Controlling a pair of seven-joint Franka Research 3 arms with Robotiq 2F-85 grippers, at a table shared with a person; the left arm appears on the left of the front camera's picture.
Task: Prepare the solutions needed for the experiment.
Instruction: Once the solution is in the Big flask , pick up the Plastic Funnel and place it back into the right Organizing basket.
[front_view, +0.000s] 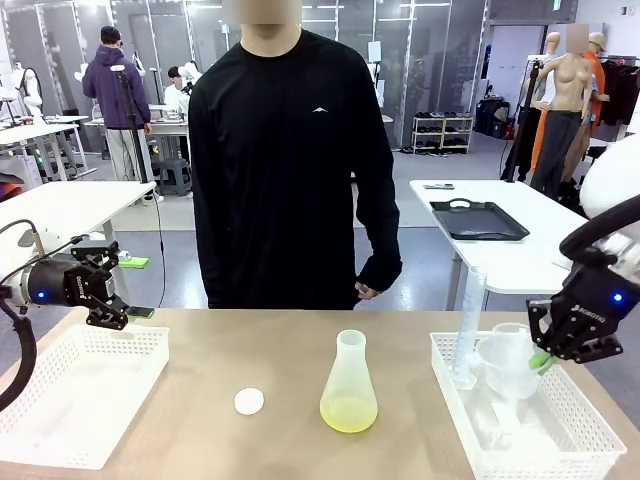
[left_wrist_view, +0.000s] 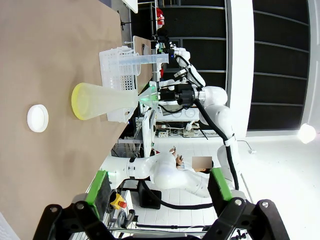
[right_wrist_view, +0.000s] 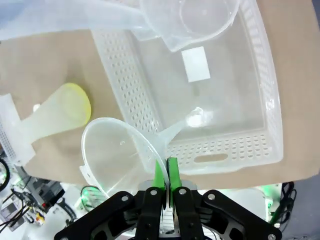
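Because the funnel (right_wrist_view: 117, 155) is probably meant for the flask (front_view: 350, 380), the right claw (right_wrist_view: 167, 169) is pinching the funnel's rim with jaws closed tight, the stem pointing away from the claw, over the basket (right_wrist_view: 270, 100). The solution (front_view: 348, 413) is lying left of this claw, low in the upright flask, whose neck is pointing straight up. The left claw (front_view: 137, 288) is hanging wide open, holding nothing.

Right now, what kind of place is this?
Probably a robotics lab staging chemistry work: flask holding yellow liquid, funnel and tall cylinder at a white basket, more white tables behind.
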